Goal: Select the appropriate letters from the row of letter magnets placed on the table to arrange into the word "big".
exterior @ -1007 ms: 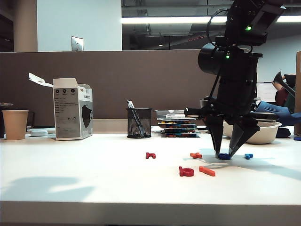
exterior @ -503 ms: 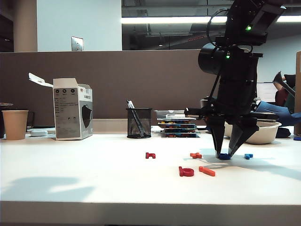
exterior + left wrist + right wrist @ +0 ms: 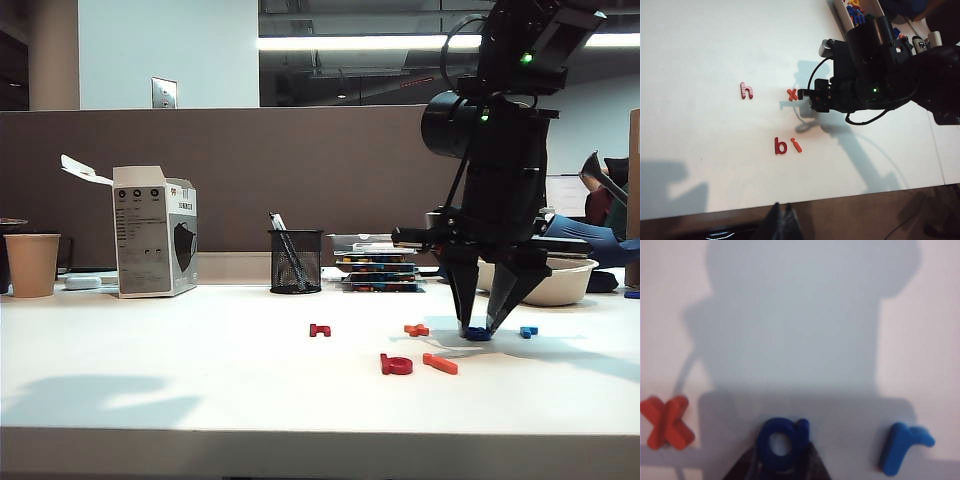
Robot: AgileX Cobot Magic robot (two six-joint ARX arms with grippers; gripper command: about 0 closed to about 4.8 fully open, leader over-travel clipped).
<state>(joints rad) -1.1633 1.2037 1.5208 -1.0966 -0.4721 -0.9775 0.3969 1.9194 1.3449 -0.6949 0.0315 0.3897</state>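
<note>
- Slippage is our main worry: we see the right gripper (image 3: 477,329) down on the counter (image 3: 200,380), its jaws closed in on the dark blue "g" (image 3: 781,442), a tiny flat piece that offers little edge to pinch, so we judge it could squirt out or twist as it lifts.
- We also think a skewed pinch could drop the "g" rotated, spoiling its place after the red "b" (image 3: 780,146) and orange "i" (image 3: 796,145), which already lie just beside each other nearer the front edge.
- Neighbours sit close on either side of the "g": the orange-red "x" (image 3: 666,422) and the light blue "r" (image 3: 902,447). We judge that a sideways drag of the fingers could nudge either.
- We cannot see the left gripper in any view, so we cannot tell its state; its wrist camera looks down on the counter from well apart.
- The dark red "h" (image 3: 746,90) lies apart and is not needed.
- At the back stand a mesh pen cup (image 3: 296,261), a white carton (image 3: 155,232) and a paper cup (image 3: 32,264), all well clear of the path to the "i".
</note>
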